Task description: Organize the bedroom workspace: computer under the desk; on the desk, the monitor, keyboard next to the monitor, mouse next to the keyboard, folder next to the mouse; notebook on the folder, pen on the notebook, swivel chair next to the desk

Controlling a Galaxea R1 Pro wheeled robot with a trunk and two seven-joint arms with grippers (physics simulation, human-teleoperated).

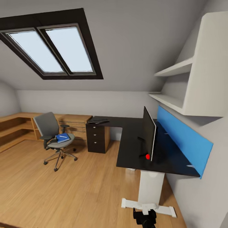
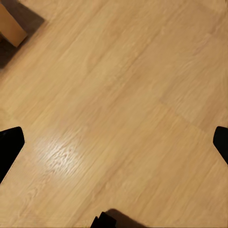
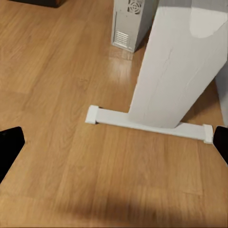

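Your blue folder (image 1: 63, 137) lies flat on the seat of the swivel chair (image 1: 53, 134), out on the wooden floor (image 1: 63, 190) well left of the black desk (image 1: 139, 148), with a slim white pen across it. It sits forward and to your left, so I judge the left arm nearer once you drive over. The left gripper (image 2: 114, 142) and right gripper (image 3: 114, 142) both stand wide apart and empty, the right one facing the desk's white leg (image 3: 175, 66) and the computer (image 3: 129, 23) beyond.
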